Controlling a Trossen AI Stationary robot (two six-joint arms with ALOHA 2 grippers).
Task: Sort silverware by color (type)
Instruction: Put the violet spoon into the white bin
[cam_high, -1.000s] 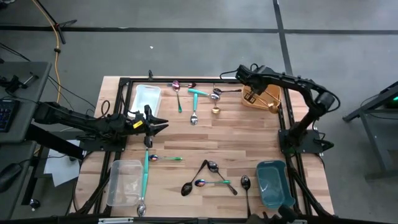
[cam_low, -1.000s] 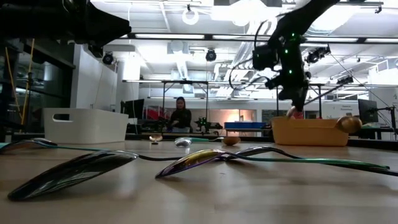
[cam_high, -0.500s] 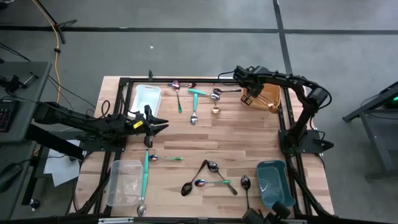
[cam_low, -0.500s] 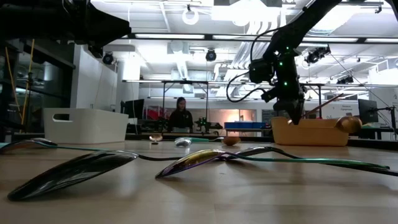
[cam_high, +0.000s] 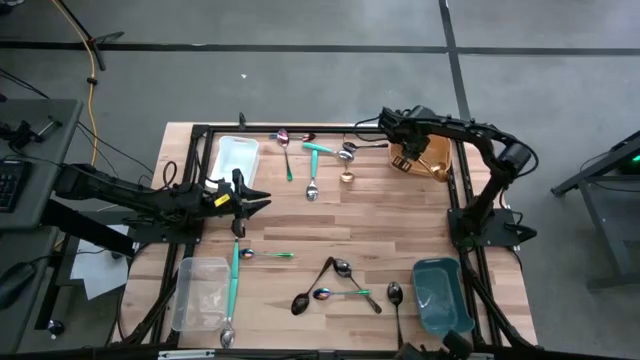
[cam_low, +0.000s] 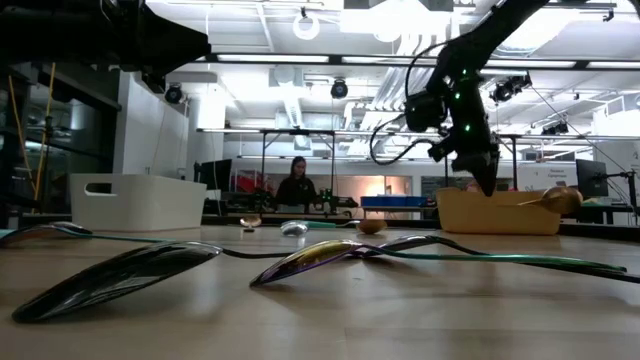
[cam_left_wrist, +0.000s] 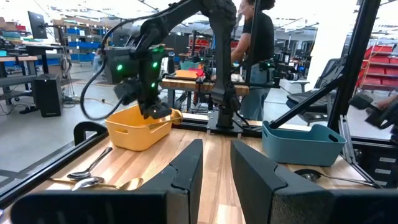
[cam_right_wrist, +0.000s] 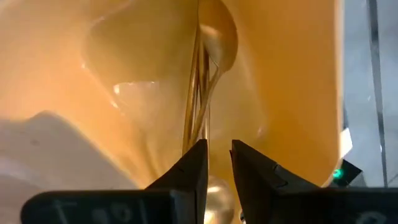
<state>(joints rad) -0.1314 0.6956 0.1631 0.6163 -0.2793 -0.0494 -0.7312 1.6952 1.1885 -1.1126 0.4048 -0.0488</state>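
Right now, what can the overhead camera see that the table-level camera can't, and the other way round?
Only the high view shows the clear plastic bin and the teal plastic bin.

Only the low view shows the room behind, with a person seated far off.

Both show the yellow plastic bin with the right end effector over it, the white plastic bin, and black and rainbow spoons lying on the wood.

Bright overhead lights — blurred foreground.
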